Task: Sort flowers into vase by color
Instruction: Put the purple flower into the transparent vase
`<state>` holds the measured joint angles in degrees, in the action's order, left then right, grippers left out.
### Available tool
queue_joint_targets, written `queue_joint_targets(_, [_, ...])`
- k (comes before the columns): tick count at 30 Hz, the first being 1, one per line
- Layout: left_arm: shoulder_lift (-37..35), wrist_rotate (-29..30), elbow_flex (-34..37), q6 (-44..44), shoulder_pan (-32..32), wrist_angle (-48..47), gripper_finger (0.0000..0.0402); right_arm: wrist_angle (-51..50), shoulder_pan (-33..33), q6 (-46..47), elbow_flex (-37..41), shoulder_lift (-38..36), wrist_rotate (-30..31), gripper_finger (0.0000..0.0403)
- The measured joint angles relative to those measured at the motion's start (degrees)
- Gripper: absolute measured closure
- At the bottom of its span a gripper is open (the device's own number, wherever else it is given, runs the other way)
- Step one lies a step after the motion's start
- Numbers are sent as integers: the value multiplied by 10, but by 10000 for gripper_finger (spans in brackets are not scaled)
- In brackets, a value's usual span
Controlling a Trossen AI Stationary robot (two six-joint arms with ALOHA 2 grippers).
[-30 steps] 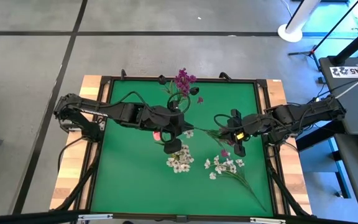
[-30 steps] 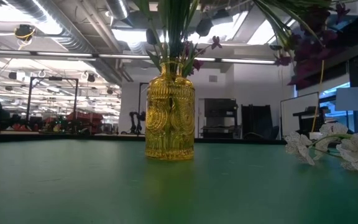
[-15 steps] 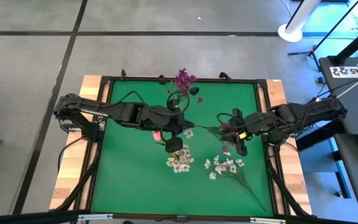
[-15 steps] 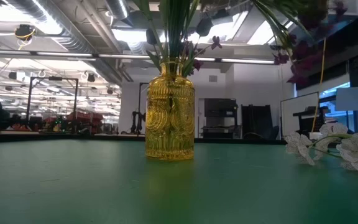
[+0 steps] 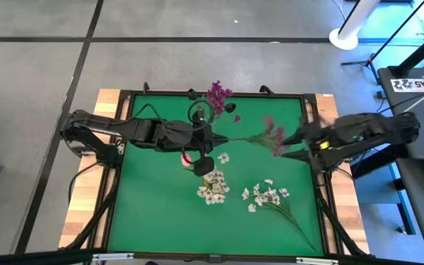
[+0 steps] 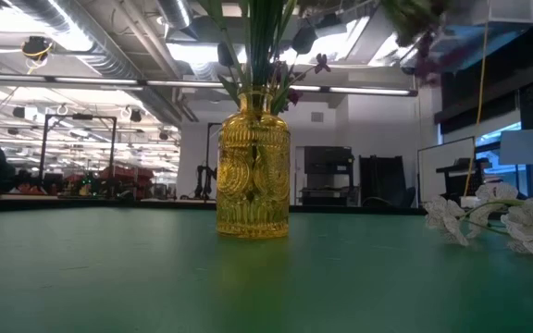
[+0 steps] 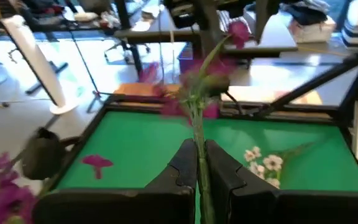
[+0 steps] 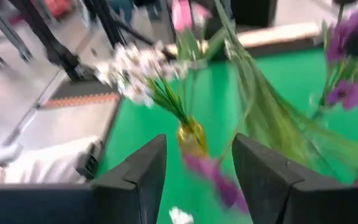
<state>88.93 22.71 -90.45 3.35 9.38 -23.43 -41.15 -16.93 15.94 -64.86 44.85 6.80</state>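
High view shows the right claw [image 5: 294,141], jaws now apart, withdrawn to the table's [image 5: 146,213] 3 o'clock edge, having handed the magenta flower [image 5: 271,135] to the left claw [image 5: 210,139], clamped on its stem beside the vase [image 5: 201,112] at 12 o'clock.

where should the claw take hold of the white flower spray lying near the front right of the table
Grip the bare green stem, not the white blossoms. The spray lies flat, its stem trailing toward the table's front right corner clear of other flowers, so coming straight down with fingers across the stem looks best.
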Motion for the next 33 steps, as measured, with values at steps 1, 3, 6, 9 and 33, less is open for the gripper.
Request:
queue_joint_targets(1, [-2,7,0,0,0,2,399,8,0,-4,0,-13,0,220])
queue_joint_targets(3, [-9,18,0,0,2,-8,399,32,0,-17,0,-37,-1,221])
queue_joint_targets(6, [-19,35,0,4,6,-12,399,68,0,-46,0,-70,1,221])
queue_joint_targets(9, [-32,45,0,4,11,-2,399,110,0,-77,0,-88,9,221])
queue_joint_targets(33, [-58,79,0,-44,49,102,399,179,0,-115,0,-11,-45,221])
